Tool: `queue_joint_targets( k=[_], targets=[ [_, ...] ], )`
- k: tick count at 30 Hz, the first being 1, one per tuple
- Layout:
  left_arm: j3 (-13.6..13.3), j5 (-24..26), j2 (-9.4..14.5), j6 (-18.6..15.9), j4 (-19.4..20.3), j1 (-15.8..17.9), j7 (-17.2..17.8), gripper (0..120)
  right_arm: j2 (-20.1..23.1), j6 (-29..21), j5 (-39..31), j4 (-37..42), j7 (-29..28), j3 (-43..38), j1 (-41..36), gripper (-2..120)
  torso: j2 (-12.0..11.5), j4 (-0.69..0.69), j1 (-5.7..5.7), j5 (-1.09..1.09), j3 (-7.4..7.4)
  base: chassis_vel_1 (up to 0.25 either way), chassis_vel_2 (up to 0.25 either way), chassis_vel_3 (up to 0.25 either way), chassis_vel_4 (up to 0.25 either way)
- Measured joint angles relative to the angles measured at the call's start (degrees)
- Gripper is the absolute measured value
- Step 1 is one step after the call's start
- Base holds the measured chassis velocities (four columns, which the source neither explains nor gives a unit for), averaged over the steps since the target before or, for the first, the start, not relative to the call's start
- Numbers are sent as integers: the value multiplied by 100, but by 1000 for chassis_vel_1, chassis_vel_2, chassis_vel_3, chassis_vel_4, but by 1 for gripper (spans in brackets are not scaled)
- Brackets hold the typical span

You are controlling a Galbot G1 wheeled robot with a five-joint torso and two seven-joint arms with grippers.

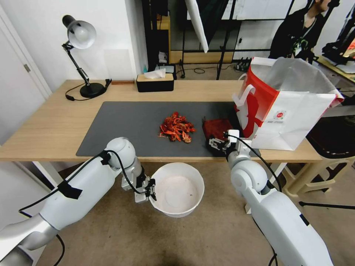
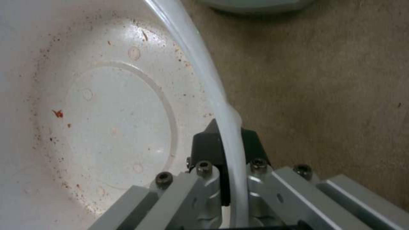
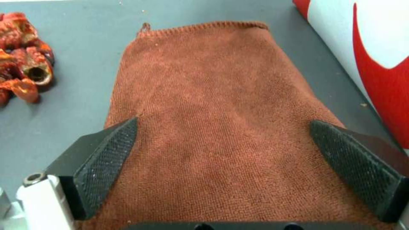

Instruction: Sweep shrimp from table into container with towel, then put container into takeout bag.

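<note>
Your bench (image 1: 55, 125) carries a grey mat (image 1: 122, 129), and the bag (image 1: 292, 111) stands upright on its right end, just beyond and to the right of your right fingers, its red side panel (image 3: 383, 73) close beside the towel. The bowl (image 1: 178, 189) hangs below the bench's near edge, over the carpet. Your left gripper (image 1: 151, 188) holds it there. In the left wrist view the left fingers (image 2: 209, 145) are clenched on the bowl rim (image 2: 204, 73), one inside the wall, one outside. The inside of the bowl (image 2: 106, 121) has reddish specks and one small red bit.

The towel (image 1: 216, 127) lies flat on the mat, directly under and ahead of your right gripper (image 1: 218, 143). In the right wrist view your right gripper (image 3: 238, 166) is spread wide, with the fingers (image 3: 106, 159) straddling the near end of the towel (image 3: 213, 111), one at each long edge. You can't tell if the pads touch the cloth.

The shrimp (image 1: 176, 128) pile sits on the mat to the left of the right fingers, just beside the towel's left edge but apart from it. Some pieces (image 3: 23, 73) show past the left-hand finger.
</note>
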State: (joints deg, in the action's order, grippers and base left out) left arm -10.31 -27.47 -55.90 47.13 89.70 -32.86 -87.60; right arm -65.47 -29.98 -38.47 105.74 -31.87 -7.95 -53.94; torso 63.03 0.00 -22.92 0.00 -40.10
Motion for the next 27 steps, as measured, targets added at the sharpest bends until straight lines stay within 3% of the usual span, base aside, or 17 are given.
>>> queue_joint_targets(
  k=[12,19,27],
  targets=[
    [13,20,-52,0,-49,51,0,0,-13,-64,-54,-74,19,13,65,96,0,0,0,0,0,0,0,0,0],
    [27,48,-65,0,-69,87,0,0,-29,-86,-65,-108,3,31,90,71,0,-1,1,-1,0,0,0,0,0],
    [40,75,-74,0,-73,92,0,0,-32,-165,-119,-86,-46,24,69,51,0,0,2,-1,1,0,0,0,0]
  ],
)
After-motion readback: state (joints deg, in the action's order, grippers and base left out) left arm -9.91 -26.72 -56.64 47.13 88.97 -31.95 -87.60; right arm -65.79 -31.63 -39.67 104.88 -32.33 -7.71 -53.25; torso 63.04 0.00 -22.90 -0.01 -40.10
